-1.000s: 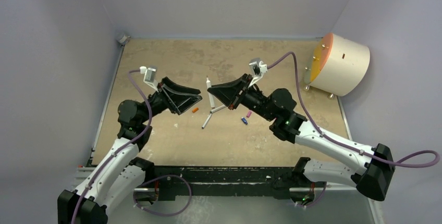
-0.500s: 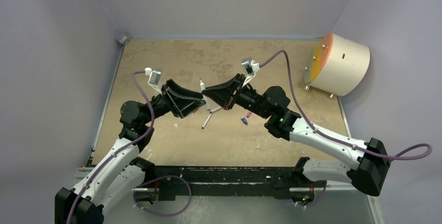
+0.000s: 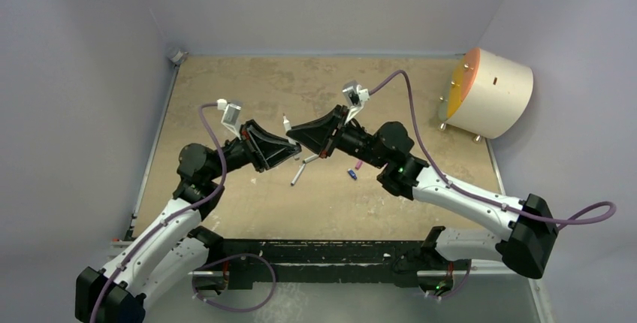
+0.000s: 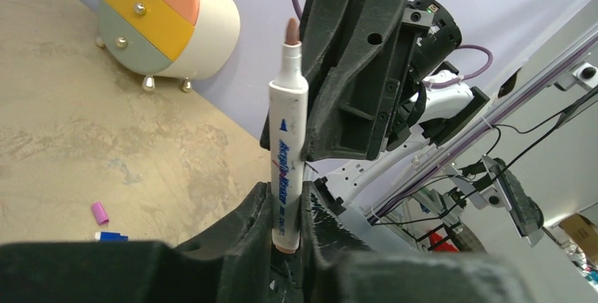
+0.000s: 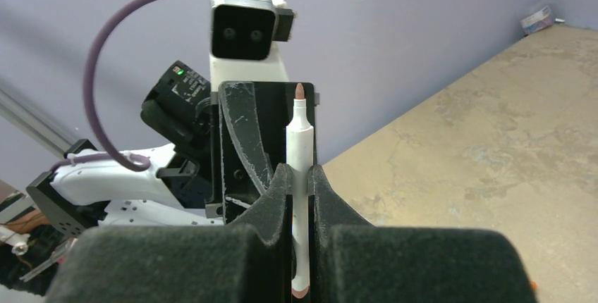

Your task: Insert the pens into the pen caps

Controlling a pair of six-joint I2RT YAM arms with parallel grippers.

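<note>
One white pen (image 3: 286, 123) stands upright above the table's middle, brownish tip up. My right gripper (image 3: 291, 134) is shut on its barrel, and in the right wrist view the pen (image 5: 299, 134) is pinched between the right gripper (image 5: 301, 176). My left gripper (image 3: 288, 148) meets it from the left. In the left wrist view the left gripper (image 4: 285, 201) is shut on the lower end of the same pen (image 4: 288, 120). Two more pens (image 3: 299, 172) lie end to end at an angle on the table. A pink cap (image 3: 358, 164) and a blue cap (image 3: 351, 174) lie to the right of them. The orange cap is hidden.
A cream drum-shaped cabinet (image 3: 492, 92) with an orange, yellow and green face lies on its side at the back right. A small object (image 3: 178, 55) sits in the back left corner. Grey walls close in the table (image 3: 248, 203) on three sides.
My right arm carried the upright pen leftwards. The left gripper moved right to meet it and closed on the pen's lower end.
</note>
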